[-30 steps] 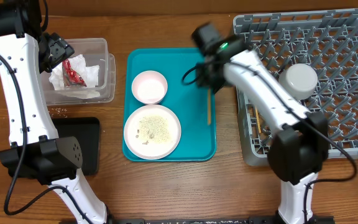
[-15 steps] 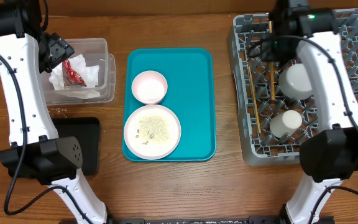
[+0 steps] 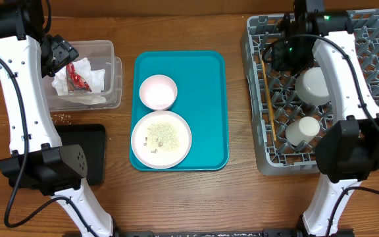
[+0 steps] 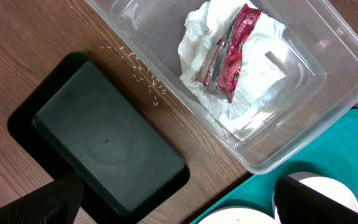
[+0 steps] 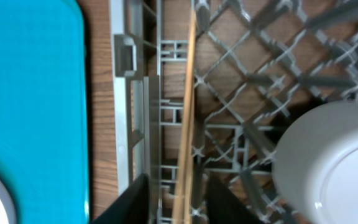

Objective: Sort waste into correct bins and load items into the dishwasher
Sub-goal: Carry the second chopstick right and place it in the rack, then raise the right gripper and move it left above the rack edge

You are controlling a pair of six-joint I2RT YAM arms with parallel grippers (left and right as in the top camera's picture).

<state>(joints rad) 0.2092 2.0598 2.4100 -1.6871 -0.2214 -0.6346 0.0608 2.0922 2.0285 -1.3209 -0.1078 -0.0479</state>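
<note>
1. The pair of wooden chopsticks [image 5: 189,93] lies lengthwise along the left side of the large square grey plastic dish rack [image 3: 374,39], resting across its grid. That looks like a sensible place for long thin items.
2. The right pincer [image 5: 178,199] hangs directly above them. Its fingers are parted a modest way, one on each side of the sticks, with a gap showing on both sides, so I judge the sticks are resting on the rack and not clamped.
3. The grey-white bowl [image 3: 311,87] and the small white cup [image 3: 303,130] sit mouth-down among the pegs, presumably so they drain.
4. The large round white plate [image 3: 137,139], scattered with rice, and the small pink dish [image 3: 158,91] are on the flat teal tray [image 3: 206,99] and are not yet loaded.
5. The left pincer [image 4: 179,202] is spread wide and empty above the clear rectangular plastic tub [image 4: 328,81]. The tub holds crumpled white paper napkins [image 4: 260,81] and a small red wrapper [image 4: 232,53].
6. The shallow black rectangular tray [image 4: 104,143] is bare. Loose rice grains [image 4: 145,74] lie on the wooden surface [image 3: 189,197] between the tray and the tub.
7. The wrapper carries print, but it is too small to read, and no other writing shows.
</note>
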